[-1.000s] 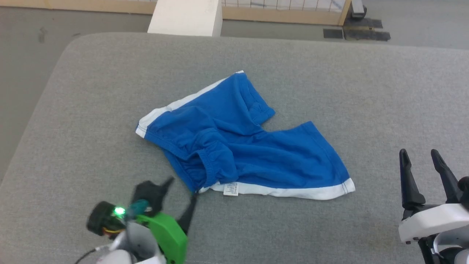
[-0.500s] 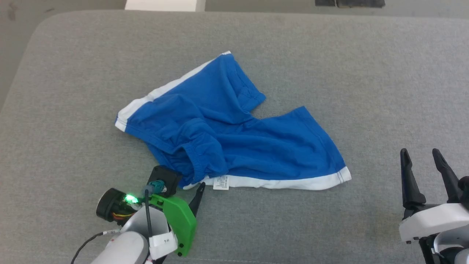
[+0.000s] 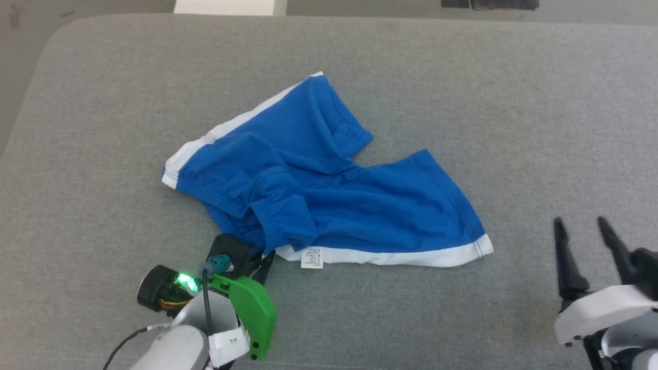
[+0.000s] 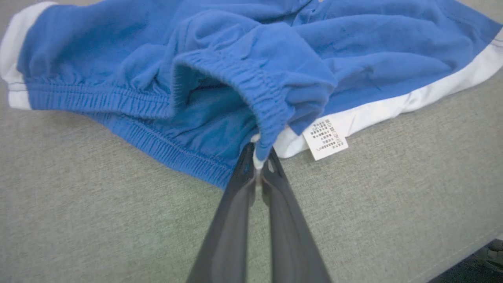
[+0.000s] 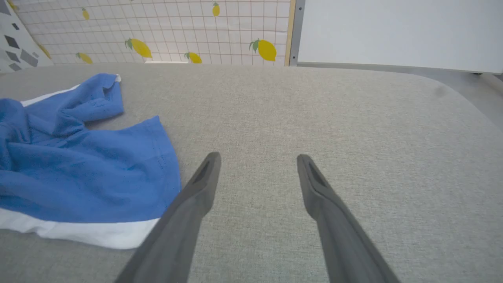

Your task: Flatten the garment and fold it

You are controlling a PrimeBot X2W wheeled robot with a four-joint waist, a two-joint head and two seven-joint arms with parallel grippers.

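Two long dark fingers of the left gripper are pinched tight together on the garment, biting the gathered elastic waistband right at a corner where a scrap of white trim pokes out. Just beside that pinch sits the small white label, a flat rectangle with tiny printed text. The shorts are soft royal-blue knit, lying rumpled near the middle of the grey woven cushion top, with the two legs splayed into a rough V. One leg has a wide white band along its near side, and a white stripe runs along the far edge. The waistband is ruched and folded over on itself, making a puffy loop. The right gripper has its tapered fingers spread apart above bare grey fabric, off to the right and clear of the cloth.
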